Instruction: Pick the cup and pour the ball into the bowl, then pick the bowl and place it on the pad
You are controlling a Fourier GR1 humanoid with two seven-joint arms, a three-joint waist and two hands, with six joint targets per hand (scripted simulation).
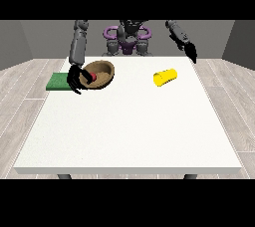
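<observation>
On the white table, my hand at the view's left has its fingers curled over the rim of the brown bowl, which is tilted toward the camera, apparently lifted off the surface. The red ball sits inside the bowl, near the gripped rim. The yellow cup lies on its side well apart to the right, with nothing visible in it. My hand at the view's right hangs above the far table edge, holds nothing, and touches nothing; I cannot tell how its fingers lie.

Status, as I judge it: the pour is complete, since the ball is in the bowl and the cup is set aside. The bowl pick appears complete. The remaining step is placement. The green pad lies just beside the bowl, partly behind my holding hand, and the bowl is not yet on it. The bowl should be levelled before release to retain the ball.
</observation>
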